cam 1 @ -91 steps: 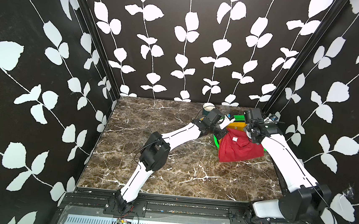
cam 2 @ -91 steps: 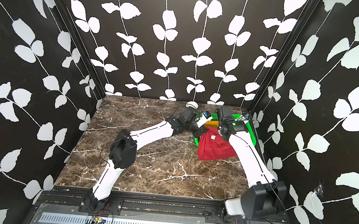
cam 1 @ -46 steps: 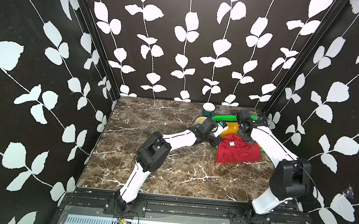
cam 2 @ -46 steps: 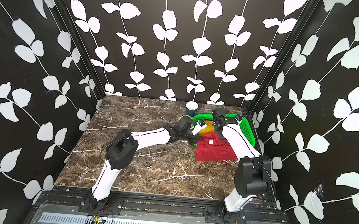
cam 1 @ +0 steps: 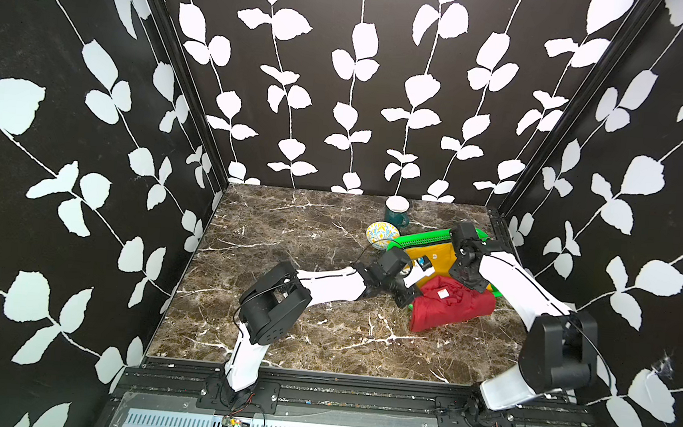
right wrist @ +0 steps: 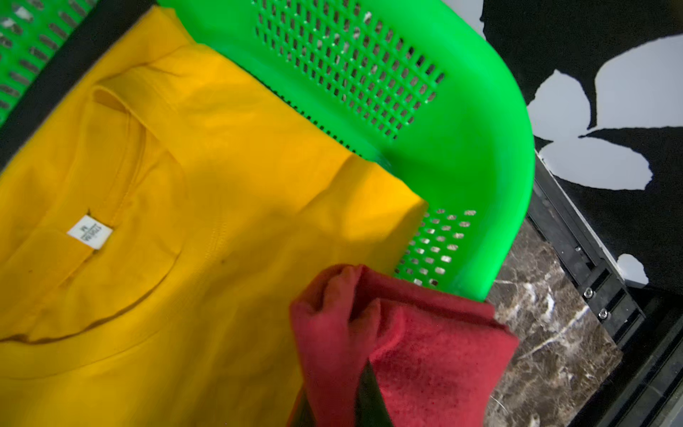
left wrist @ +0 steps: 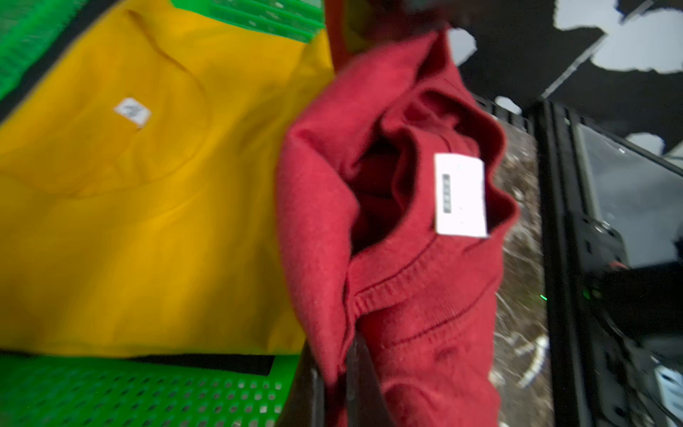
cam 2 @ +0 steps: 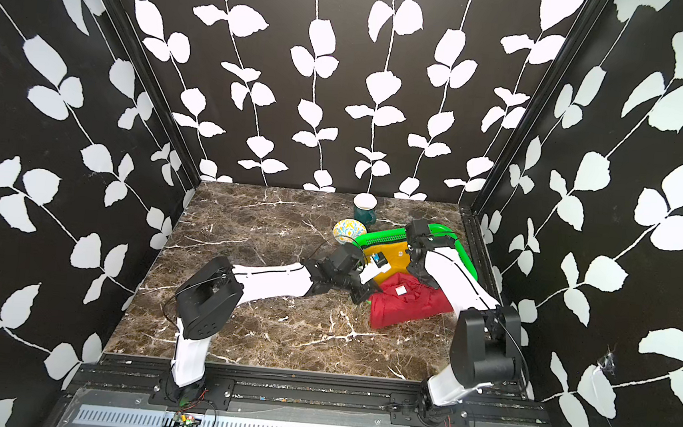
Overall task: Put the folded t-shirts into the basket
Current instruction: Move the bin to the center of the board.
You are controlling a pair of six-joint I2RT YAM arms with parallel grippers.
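Observation:
The green basket stands at the table's right rear. A mustard yellow folded t-shirt lies in it, with a black layer showing under its edge. The red t-shirt is bunched, its far edge over the basket's near rim and the rest hanging in front. My left gripper is shut on its left edge. My right gripper is shut on its far right corner.
A patterned bowl and a dark green mug stand just left of and behind the basket. The right wall and black frame rail run close beside the basket.
Both grippers have come down and toward the front with the red shirt, which hung bunched over the basket and now spreads lower across its near rim. The bowl has come into view.

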